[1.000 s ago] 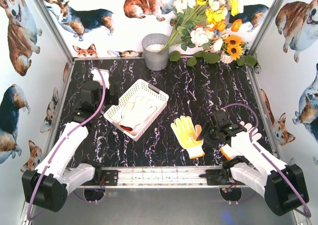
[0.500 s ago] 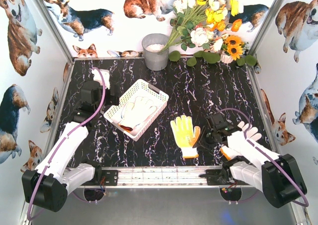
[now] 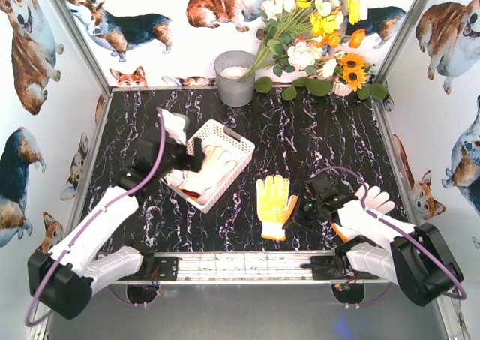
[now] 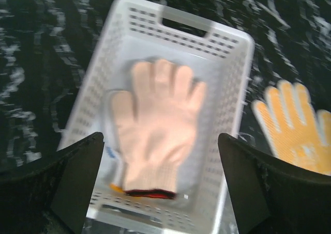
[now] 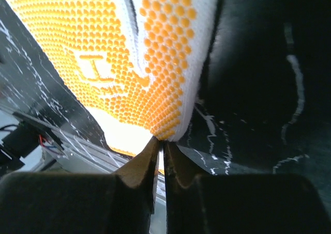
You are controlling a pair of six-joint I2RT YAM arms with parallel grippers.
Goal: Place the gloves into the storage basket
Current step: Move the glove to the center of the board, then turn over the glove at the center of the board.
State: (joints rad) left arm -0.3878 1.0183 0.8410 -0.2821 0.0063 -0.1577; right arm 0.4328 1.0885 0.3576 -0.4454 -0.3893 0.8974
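- Right pincer (image 5: 160,147) is pinched narrow on the edge of the yellow glove (image 5: 129,63), low against the tabletop (image 3: 315,137). I judge this an edge grip for peeling the glove up.
- The yellow glove lies flat, right of the basket (image 3: 238,139) and apart from it.
- Left pincer (image 4: 160,161) is wide and holds nothing. It hovers over the basket, where a cream glove (image 4: 158,120) lies.
- Blue and orange scraps show under the cream glove, unidentifiable. A pale glove (image 3: 373,199) is partly covered by the right arm.
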